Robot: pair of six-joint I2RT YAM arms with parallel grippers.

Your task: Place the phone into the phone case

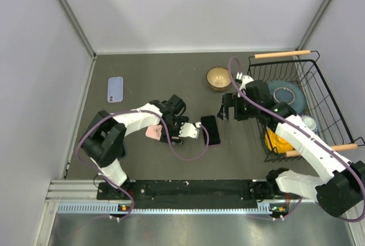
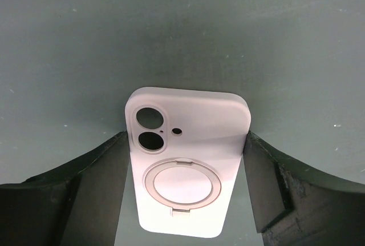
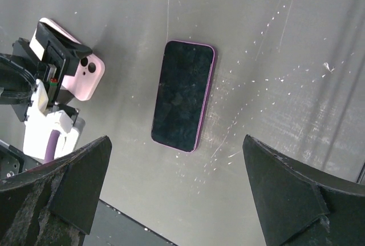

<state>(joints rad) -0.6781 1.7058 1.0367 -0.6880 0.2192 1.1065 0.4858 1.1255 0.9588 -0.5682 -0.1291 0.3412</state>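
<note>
The pink phone case (image 2: 188, 172), with camera holes and a ring on its back, is held between my left gripper's (image 2: 185, 206) fingers above the grey table. In the top view the case (image 1: 152, 132) sits at the left gripper (image 1: 161, 132), left of centre. The phone (image 1: 210, 129) lies flat on the table, dark screen up with a purple edge, just right of that gripper. My right gripper (image 1: 229, 112) hovers above and beyond the phone (image 3: 183, 95), open and empty (image 3: 177, 194). The right wrist view also shows the held case (image 3: 85, 77).
A light blue phone or case (image 1: 115, 89) lies at the far left. A tan bowl (image 1: 218, 77) stands at the back centre. A black wire basket (image 1: 311, 86) with wooden handles holds plates and a yellow item at the right.
</note>
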